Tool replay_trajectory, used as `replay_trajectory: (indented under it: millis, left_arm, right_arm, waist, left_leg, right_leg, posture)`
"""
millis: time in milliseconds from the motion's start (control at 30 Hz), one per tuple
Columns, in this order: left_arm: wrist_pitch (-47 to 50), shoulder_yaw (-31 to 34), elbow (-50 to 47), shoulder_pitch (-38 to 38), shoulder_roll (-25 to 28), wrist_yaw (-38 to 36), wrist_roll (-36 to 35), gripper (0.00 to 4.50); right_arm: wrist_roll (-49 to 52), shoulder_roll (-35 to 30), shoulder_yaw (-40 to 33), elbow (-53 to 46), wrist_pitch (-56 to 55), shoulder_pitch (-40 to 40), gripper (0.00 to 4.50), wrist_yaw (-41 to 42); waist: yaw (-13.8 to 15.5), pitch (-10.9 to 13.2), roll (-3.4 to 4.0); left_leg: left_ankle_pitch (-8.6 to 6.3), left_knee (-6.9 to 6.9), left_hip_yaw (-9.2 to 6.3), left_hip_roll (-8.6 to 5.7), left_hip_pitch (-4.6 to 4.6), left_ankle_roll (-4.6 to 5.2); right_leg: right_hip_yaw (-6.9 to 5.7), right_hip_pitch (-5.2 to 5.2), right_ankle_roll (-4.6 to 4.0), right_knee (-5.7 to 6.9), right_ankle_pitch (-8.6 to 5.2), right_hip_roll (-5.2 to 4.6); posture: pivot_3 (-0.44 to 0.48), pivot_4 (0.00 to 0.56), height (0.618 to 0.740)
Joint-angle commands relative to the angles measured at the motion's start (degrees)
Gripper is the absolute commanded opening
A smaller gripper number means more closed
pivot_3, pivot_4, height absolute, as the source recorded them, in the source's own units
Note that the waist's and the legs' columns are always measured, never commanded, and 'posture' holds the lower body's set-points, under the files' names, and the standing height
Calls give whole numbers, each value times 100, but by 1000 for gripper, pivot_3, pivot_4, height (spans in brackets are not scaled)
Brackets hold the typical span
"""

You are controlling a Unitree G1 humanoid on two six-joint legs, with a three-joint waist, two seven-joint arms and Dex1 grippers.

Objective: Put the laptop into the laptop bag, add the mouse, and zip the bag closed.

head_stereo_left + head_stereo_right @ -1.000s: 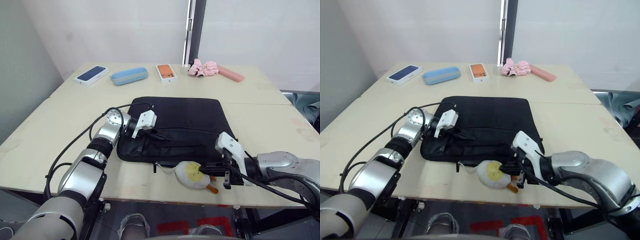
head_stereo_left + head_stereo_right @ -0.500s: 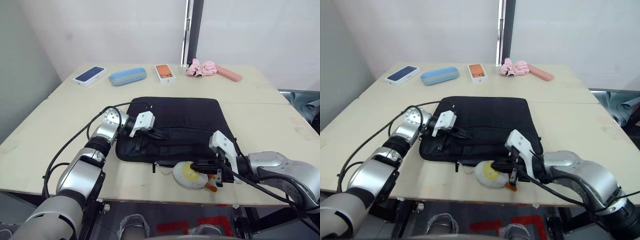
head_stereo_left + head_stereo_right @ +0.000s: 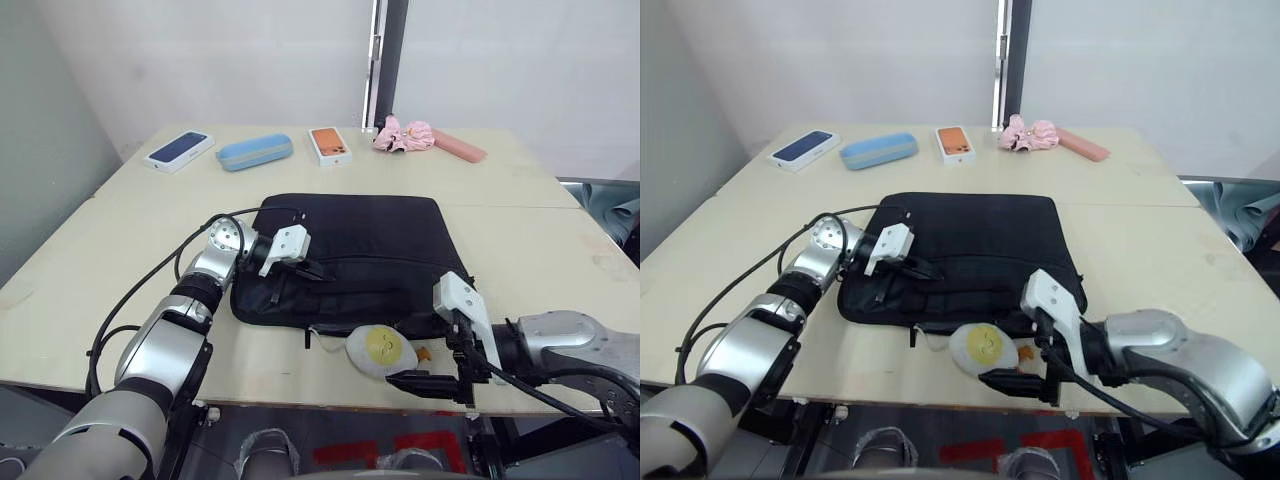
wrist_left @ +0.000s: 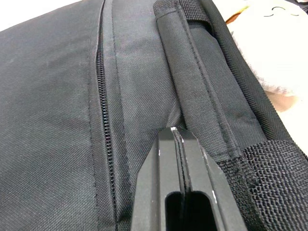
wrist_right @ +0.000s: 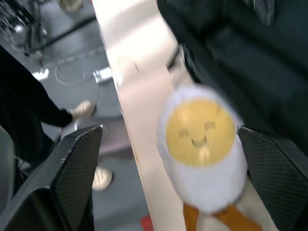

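The black laptop bag (image 3: 350,250) lies flat at the middle of the table. My left gripper (image 4: 178,139) is shut, its tips resting on the bag's fabric between the zipper line (image 4: 98,96) and a handle strap (image 4: 197,82), near the bag's left end. My right gripper (image 5: 169,130) stands wide open at the table's front edge. A white-and-yellow egg plush toy (image 3: 378,350) lies between its spread fingers (image 5: 77,163), untouched, just in front of the bag. The laptop and the mouse are hidden or out of view.
Along the far edge lie a blue phone box (image 3: 181,150), a light-blue oval case (image 3: 255,152), an orange phone box (image 3: 332,145), a pink cloth (image 3: 405,134) and a pink flat case (image 3: 460,146). A person's shoe (image 5: 101,179) shows on the floor below the table's front edge (image 5: 134,120).
My right gripper has opened wide and drawn back toward the table's front edge; the plush toy now lies free on the table. The left arm has stayed put.
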Motion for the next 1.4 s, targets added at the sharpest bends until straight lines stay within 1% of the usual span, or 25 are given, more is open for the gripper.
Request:
replay_trajectory:
  millis: [33,133,333,433,533,733,800,900,1067,1167,1267,1400]
  left_arm:
    - [56,-118,132,41,64,-93,299,0]
    - [76,-122,117,46,87,-117,303,0]
    - [84,-134,93,48,116,-148,312,0]
    - [64,-143,82,50,141,-146,323,0]
    - [34,-163,67,67,159,-146,339,0]
    - [-206,-316,84,164,194,-149,486,0]
    - [-246,-332,96,176,186,-149,516,0]
    - [-269,-342,79,202,171,-152,523,0]
    - [-463,-471,91,292,177,-170,661,0]
    - [-681,-575,104,373,229,-144,793,0]
    - [-993,-721,210,460,297,-56,1000,0]
    - [-1171,-802,346,470,288,36,1149,0]
  right_arm:
    - [-401,82,333,252,85,-292,4484,-163]
    - [-936,67,913,432,55,-520,4484,-161]
    - [-1236,457,1228,754,57,-790,4484,-167]
    - [-1186,553,1138,717,45,-710,3650,-104]
    - [-1201,542,1062,661,63,-617,2631,-90]
    - [-961,395,669,275,66,-344,573,57]
    - [-786,453,427,175,112,-267,15,7]
    - [-476,512,-43,-62,157,-91,15,-74]
    - [-83,232,-920,-646,214,677,15,-51]
    - [-39,38,-1304,-851,245,1129,15,-97]
    - [-66,-107,-1849,-978,225,1720,15,-84]
    - [-180,-173,-2312,-1026,129,2291,15,-50]
  waist:
    - [0,0,0]
    - [-8,0,0]
    - [-35,0,0]
    - [-55,0,0]
    - [-57,0,0]
    - [-57,0,1]
    - [-58,-1,1]
    - [-57,-1,1]
    - [-23,-1,1]
    - [-7,-4,2]
    - [9,-30,3]
    - [7,-74,7]
  left_leg:
    - [0,-1,0,0,-1,0]
    - [0,-5,2,0,0,-2]
    - [0,-13,3,0,0,-4]
    - [0,-13,2,0,1,-4]
    - [0,-14,3,0,0,-4]
    - [-1,-21,5,0,1,-4]
    - [0,-23,6,0,2,-4]
    - [-1,-24,7,0,2,-4]
    - [-1,-35,9,0,2,-3]
    - [-1,-44,12,0,3,-3]
    - [-1,-50,14,0,5,-3]
    - [-2,-57,18,0,12,-5]
  right_leg:
    - [0,0,0,-1,0,0]
    - [0,-1,0,-3,0,0]
    - [-1,-2,0,-9,0,1]
    - [-1,-1,0,-9,1,1]
    - [-1,-2,0,-9,1,1]
    - [0,-1,0,-16,0,1]
    - [0,-1,0,-17,0,1]
    - [1,-1,0,-19,0,1]
    - [0,2,0,-37,0,0]
    - [0,3,1,-48,0,1]
    - [0,4,4,-52,-2,1]
    - [2,13,13,-56,-8,0]
  posture:
    - [0,150,740]
    - [0,150,740]
    - [0,150,740]
    - [0,150,740]
    - [0,150,740]
    - [0,150,740]
    - [0,150,740]
    - [0,150,740]
    - [0,150,740]
    - [0,150,740]
    - [0,150,740]
    - [0,150,740]
